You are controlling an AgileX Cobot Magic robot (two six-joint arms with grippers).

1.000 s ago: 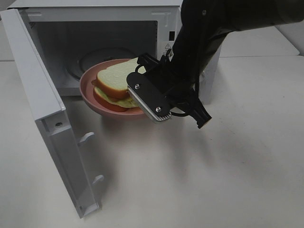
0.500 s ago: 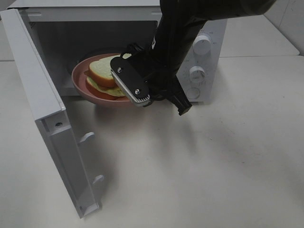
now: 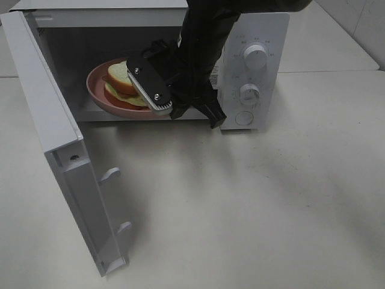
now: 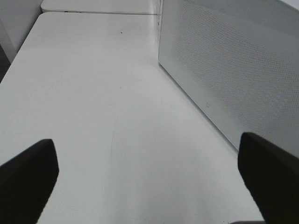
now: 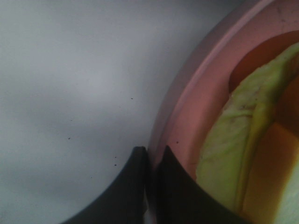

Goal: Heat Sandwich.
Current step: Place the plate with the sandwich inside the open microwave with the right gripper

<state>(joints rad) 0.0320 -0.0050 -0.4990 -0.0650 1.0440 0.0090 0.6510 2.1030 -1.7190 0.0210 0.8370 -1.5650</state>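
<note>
The left gripper (image 4: 147, 161) stands wide apart and empty: in its wrist view its two black fingers (image 4: 28, 179) sit at opposite edges above the plain white table (image 4: 93, 93), beside a white panel (image 4: 224, 70) covered in fine dots. It does not show in the high view.

At the left of the high view, the white box-shaped microwave oven (image 3: 120, 15) has its white hinged door (image 3: 54, 138) swung fully open toward the near left, with two small white latch hooks on its inner face. The oven cavity holds a round pink plate (image 3: 96, 96) in its mouth, with the plate's near edge by the front lip. I cannot tell whether the plate rests on the cavity floor.

On the plate lies the sandwich (image 3: 120, 81), thick pale bread with an orange-brown crust and yellow-green leaf between the slices. The right wrist view shows the leaf (image 5: 233, 154) just inside the pink rim (image 5: 196, 93).

The black right gripper (image 3: 159, 111) reaches in from the right and pinches the plate's near right rim, its jaws almost together on the thin edge (image 5: 152, 156).

Further right, the oven's control panel carries two round white knobs (image 3: 255, 56), one above the other, and a round white button (image 3: 243, 118) below. Fine print rings the knobs, too small to read.
</note>
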